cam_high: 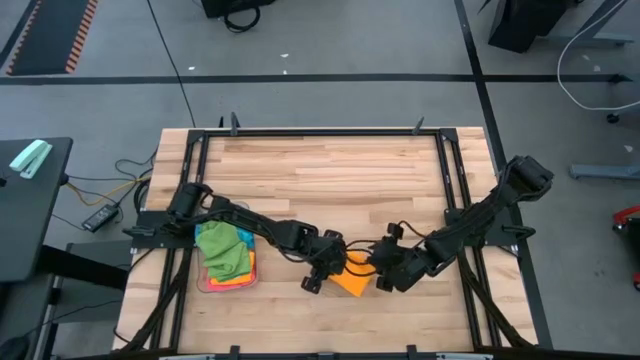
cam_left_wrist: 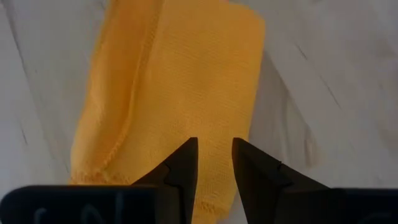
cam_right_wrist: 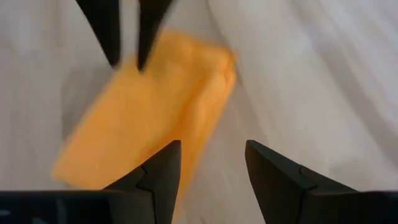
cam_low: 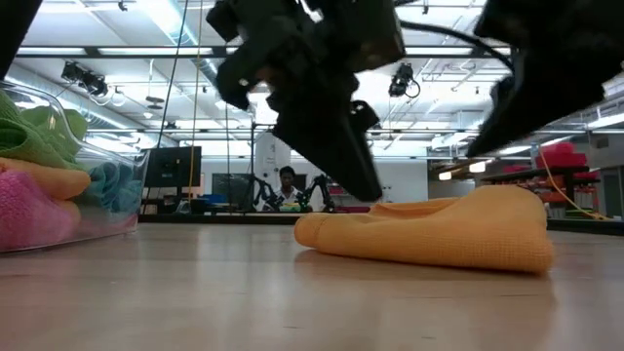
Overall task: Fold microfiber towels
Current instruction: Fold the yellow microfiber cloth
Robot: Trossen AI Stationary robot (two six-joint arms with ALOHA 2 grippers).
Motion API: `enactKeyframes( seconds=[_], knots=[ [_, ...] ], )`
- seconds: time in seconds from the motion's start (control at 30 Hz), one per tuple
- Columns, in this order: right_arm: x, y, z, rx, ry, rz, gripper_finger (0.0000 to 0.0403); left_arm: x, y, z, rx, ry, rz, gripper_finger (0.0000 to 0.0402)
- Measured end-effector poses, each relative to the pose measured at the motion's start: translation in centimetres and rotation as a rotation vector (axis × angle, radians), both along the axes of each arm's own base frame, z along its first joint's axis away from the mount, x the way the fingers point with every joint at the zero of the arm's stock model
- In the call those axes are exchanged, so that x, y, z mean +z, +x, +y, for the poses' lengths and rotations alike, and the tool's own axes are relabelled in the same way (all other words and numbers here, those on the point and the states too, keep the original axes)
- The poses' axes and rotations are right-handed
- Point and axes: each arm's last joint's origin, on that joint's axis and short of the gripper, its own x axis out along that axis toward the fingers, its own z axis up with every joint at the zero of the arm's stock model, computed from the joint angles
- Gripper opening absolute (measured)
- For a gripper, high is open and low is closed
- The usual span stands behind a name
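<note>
Softly folded, nubby orange towel (cam_left_wrist: pixel 180 81)

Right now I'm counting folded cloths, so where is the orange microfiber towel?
In the high view the orange microfiber towel lies folded on the wooden table near its middle, between the left gripper and right gripper, right of the clear plastic tray.

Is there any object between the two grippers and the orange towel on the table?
Nothing visible. The left gripper hangs just over the folded orange towel with a small gap between its fingers, and the right gripper is open over the opposite side. The wood table around the towel is bare.
</note>
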Motion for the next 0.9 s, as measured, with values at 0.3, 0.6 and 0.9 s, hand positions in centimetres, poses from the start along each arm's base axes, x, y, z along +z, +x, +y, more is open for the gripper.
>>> enactKeyframes(
  seconds=[0.3,0.6,0.9],
  knots=[
    [-1.2,2.9,0.5,0.123,-0.108,-0.145,0.0188,0.5,-0.4,-0.3,-0.005,-0.003,0.015,0.0107],
    [-4.3,5.8,-2.3,0.161,-0.209,-0.066,0.0188,0.7,-1.5,-1.0,0.046,-0.013,0.098,0.0099],
    [-4.1,5.1,-4.1,0.17,-0.245,0.074,0.0188,0.4,-2.5,-1.3,0.108,-0.02,0.199,0.0081]
  ],
)
